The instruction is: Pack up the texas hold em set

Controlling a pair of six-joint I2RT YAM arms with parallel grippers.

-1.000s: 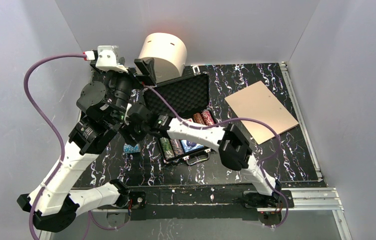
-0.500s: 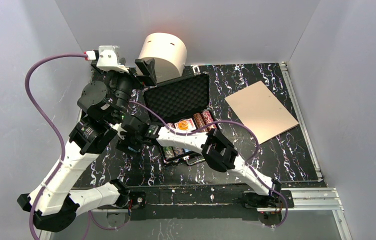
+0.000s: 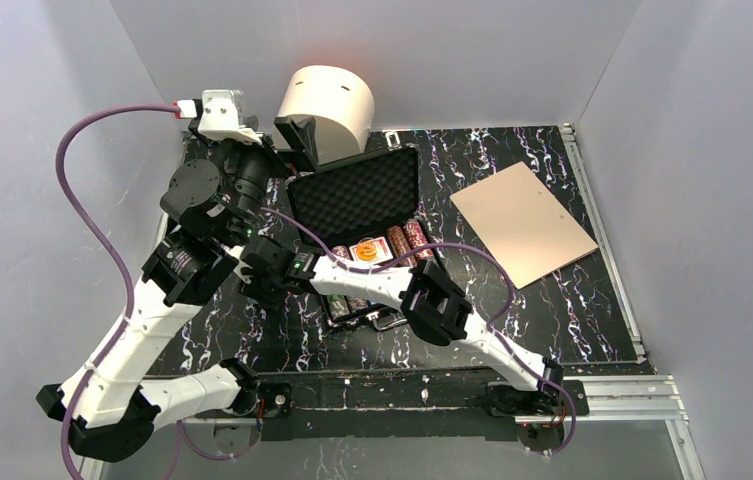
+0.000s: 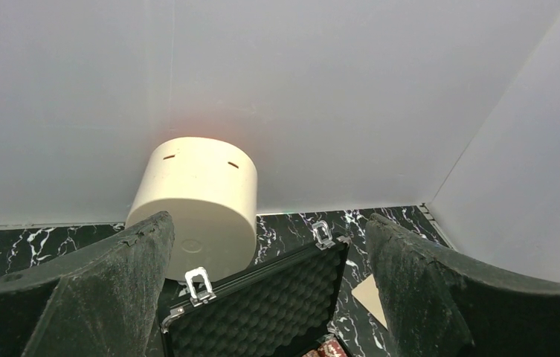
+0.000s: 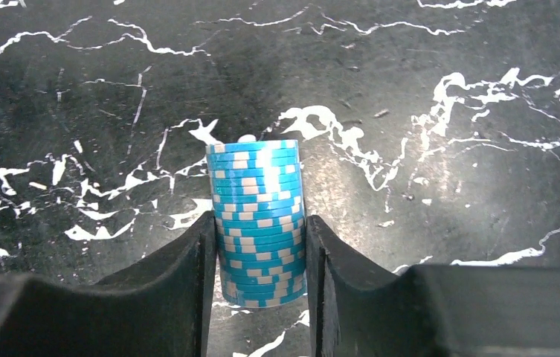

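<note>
On the desk (image 5: 410, 89) left of the open case (image 3: 357, 195), my right tool (image 5: 260, 253) clamps the blue chips (image 5: 256, 193) by their sides, so the stack lifts as one. My left tool (image 4: 265, 260) hangs spread wide above the lid, out of the way.

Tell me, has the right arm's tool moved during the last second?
Yes. Against the open black briefcase, the right tool has dropped toward the desk, and now straddles the blue chip stack.
</note>
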